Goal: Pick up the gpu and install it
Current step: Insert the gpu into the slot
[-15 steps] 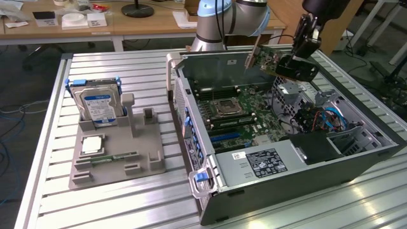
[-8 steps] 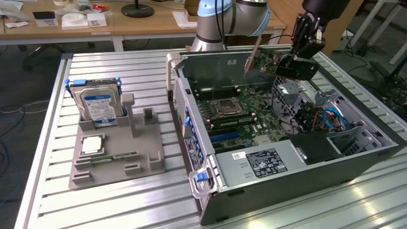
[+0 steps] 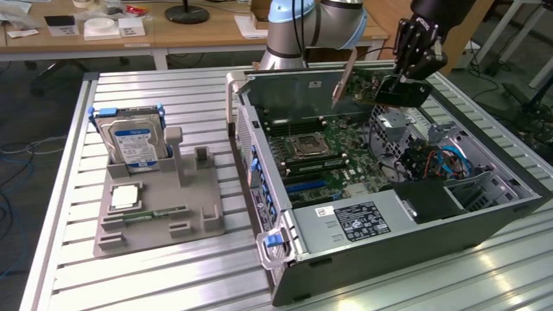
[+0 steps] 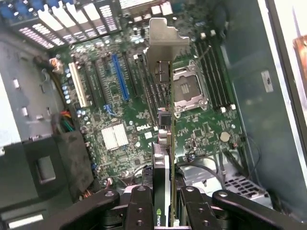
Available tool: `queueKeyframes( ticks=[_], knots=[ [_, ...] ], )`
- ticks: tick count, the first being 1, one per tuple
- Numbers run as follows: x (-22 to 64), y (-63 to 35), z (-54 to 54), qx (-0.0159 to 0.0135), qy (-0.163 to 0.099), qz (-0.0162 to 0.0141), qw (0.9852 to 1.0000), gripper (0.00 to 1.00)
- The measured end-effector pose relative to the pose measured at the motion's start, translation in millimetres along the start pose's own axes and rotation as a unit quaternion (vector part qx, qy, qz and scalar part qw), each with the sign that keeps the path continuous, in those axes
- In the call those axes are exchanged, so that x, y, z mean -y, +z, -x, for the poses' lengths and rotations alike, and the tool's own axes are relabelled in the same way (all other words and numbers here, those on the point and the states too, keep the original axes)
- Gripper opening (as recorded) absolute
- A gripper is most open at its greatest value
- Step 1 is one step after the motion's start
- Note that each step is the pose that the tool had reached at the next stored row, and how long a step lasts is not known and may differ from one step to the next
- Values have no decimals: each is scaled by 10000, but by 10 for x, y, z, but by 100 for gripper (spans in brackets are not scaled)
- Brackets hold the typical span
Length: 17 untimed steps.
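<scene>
Lab: aluminium workbench [image 3: 155, 278], robot arm [image 3: 298, 29], cluttered desks [image 3: 203, 35]

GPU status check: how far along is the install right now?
Done: the GPU is picked up and clamped in the hand. In hand: it hangs over the open computer case, and the wrist view shows its metal bracket above the motherboard. Left: seating it. The card is clear of the board, and the blue slot stands empty.
</scene>
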State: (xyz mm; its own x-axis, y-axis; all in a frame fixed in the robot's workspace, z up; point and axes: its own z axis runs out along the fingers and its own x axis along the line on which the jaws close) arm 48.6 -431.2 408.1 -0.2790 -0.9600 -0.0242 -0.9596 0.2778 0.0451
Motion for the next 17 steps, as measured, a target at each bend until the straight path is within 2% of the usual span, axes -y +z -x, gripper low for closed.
queueKeyframes(
  ticks=[5,17],
  knots=[
    [0,0,0,-14,-333,6,9994,27],
    [0,0,0,-15,-352,6,9994,27]
  ],
)
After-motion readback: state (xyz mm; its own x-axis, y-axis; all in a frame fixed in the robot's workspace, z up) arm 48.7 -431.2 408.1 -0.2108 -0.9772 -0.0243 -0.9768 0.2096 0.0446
